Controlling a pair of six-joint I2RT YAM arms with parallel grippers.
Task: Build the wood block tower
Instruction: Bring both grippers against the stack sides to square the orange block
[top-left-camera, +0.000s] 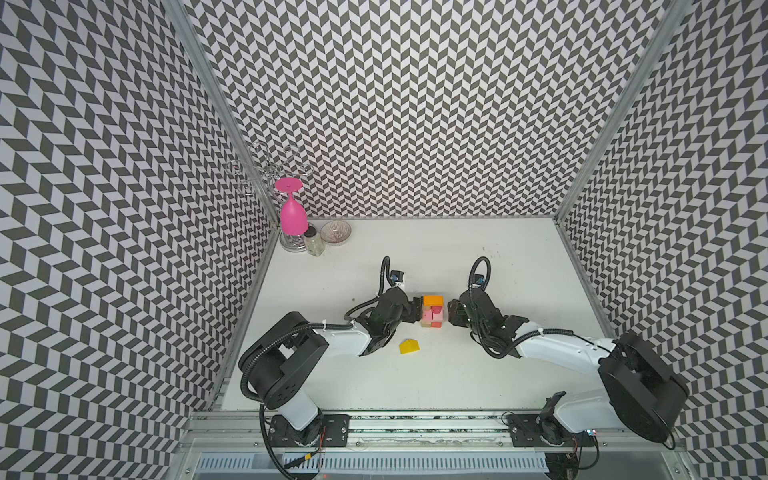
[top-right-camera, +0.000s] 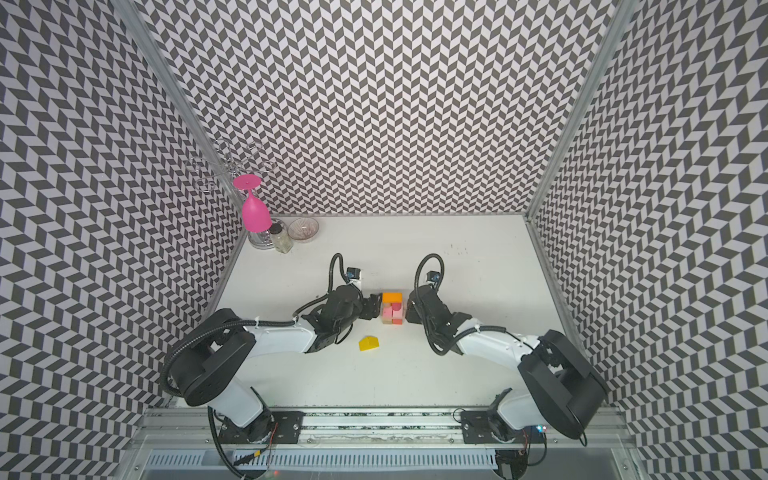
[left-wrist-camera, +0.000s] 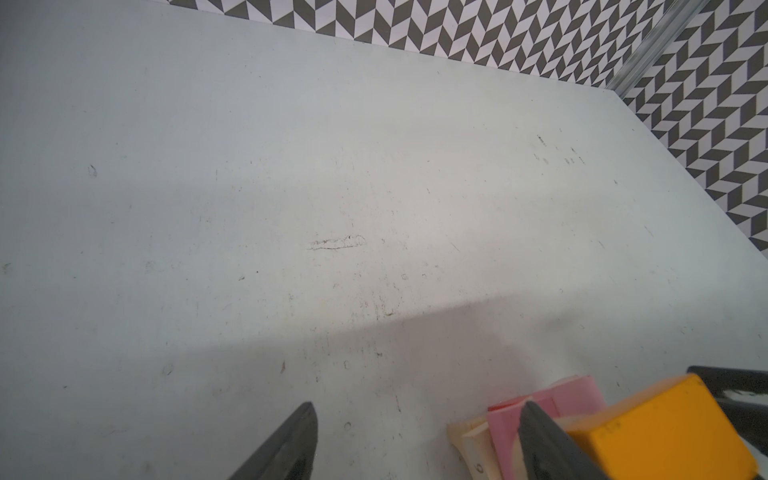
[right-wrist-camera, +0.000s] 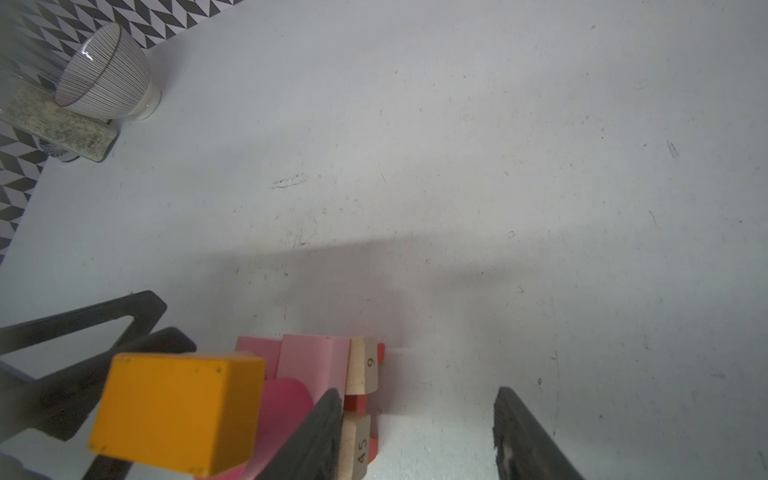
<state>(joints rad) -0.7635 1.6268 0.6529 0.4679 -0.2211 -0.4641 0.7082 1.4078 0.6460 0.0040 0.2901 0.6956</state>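
Tower (top-left-camera: 432, 312) stands mid-table, orange block (top-left-camera: 432, 300) uppermost. Yellow block (top-left-camera: 409, 346) lies loose on the table (top-left-camera: 457, 257), at 7 o'clock from the tower and apart from it.

Left fingers (top-left-camera: 414, 311) sit just at the tower's 9 o'clock, right fingers (top-left-camera: 454, 313) at its 3 o'clock. Both pairs are spread and empty; in the wrist views only the tower's edge shows in each gap.

Yellow block is at roughly 6 o'clock of the left fingers, so the left arm is judged nearer. Its long axis is hard to read.

Far corner, 11 o'clock: bowl (top-left-camera: 336, 232) looks empty; jar (top-left-camera: 314, 242) contents unclear.
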